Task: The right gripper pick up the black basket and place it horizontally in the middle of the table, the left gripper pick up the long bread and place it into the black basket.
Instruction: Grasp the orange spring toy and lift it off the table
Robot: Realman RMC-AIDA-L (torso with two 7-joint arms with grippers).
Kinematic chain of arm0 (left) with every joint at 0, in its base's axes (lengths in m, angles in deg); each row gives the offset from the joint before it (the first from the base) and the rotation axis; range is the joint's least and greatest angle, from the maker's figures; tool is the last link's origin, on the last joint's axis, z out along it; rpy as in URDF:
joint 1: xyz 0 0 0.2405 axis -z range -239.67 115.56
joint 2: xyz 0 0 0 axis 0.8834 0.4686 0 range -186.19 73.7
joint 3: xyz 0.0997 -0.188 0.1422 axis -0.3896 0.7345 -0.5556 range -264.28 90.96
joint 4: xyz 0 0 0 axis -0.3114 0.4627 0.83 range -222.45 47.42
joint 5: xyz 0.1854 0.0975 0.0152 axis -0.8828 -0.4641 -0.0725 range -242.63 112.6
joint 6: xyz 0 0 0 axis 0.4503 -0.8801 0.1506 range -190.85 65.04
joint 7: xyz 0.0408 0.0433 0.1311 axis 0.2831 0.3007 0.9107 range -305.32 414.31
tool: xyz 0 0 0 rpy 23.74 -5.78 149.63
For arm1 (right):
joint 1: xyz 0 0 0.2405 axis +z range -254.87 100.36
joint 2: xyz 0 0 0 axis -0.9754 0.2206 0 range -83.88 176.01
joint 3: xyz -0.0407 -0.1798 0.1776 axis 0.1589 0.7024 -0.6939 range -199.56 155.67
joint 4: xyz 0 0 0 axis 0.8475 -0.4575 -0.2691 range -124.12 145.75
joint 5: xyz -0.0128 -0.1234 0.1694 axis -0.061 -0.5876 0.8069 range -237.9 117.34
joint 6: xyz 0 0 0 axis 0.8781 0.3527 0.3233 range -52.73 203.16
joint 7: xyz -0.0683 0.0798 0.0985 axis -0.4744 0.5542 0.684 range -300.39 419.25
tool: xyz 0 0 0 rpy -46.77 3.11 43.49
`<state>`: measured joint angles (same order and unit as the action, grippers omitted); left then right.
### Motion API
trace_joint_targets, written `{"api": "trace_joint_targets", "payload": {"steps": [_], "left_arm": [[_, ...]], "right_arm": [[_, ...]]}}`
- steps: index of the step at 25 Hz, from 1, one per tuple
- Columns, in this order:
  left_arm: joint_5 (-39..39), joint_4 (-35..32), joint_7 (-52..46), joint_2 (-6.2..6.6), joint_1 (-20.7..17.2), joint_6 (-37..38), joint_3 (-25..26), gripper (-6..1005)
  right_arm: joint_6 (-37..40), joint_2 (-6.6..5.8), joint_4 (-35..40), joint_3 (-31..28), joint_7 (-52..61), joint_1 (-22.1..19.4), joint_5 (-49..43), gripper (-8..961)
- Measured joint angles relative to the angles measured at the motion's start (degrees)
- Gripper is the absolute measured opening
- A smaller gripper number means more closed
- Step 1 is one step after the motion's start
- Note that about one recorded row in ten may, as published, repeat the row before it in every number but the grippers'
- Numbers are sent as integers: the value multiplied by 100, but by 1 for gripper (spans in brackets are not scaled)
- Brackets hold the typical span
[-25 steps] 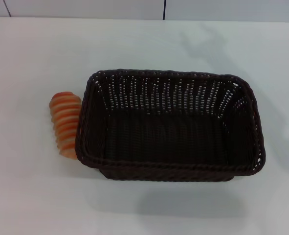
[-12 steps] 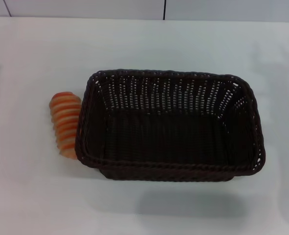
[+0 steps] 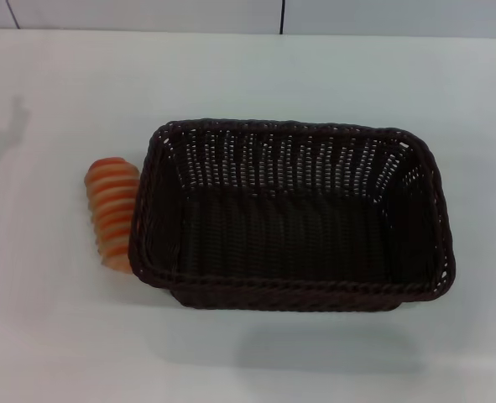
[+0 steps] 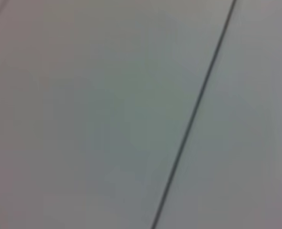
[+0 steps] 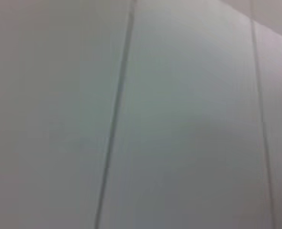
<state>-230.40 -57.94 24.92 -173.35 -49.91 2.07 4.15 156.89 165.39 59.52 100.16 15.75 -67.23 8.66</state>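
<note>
Neither left gripper nor right gripper in any view; open or closed, impossible to tell. Left wrist view: only a pale grey panel (image 4: 107,119) crossed by one thin dark seam (image 4: 193,114), blurred. Right wrist view: much the same, a pale panelled surface (image 5: 188,133) with a dark seam (image 5: 114,119) and a fainter one toward the right edge; possibly a wall, too soft to say.

Head view: black basket (image 3: 291,217) at centre and slightly right of centre of the frame, long side running across, upright on the white worktop (image 3: 248,75), open top facing up, nothing inside. Braided rim all round, open-weave walls, dark woven floor. Long bread (image 3: 111,211) at centre left, lying on the worktop just beside the basket's left end, its lower part tucked against or under the rim there. Orange and cream ridges across it, long axis running roughly up and down the frame. Faint grey shadow (image 3: 0,151) on the worktop at the left edge.
</note>
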Motion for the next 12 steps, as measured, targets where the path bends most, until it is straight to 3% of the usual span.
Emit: {"api": "trace_joint_targets", "payload": {"steps": [3,9,10,11,12], "left_arm": [[1,1130,-8,109,-367,-1167,-291,856],[-1,3694,38,400,-933,-4699,-461,856],[-2,4538,112,472,-1013,-6061,-418,856],[-2,4538,112,472,-1013,-6061,-418,856],[-1,4900,183,488,-1030,-6663,-371,856]], "right_arm": [[-37,0,-367,-40,73,98,92,621],[-270,-14,-916,-185,468,359,291,621],[-313,-19,-1001,-235,548,405,294,621],[-355,-21,-1085,-286,621,456,288,621],[-391,-25,-1165,-326,672,505,282,621]]}}
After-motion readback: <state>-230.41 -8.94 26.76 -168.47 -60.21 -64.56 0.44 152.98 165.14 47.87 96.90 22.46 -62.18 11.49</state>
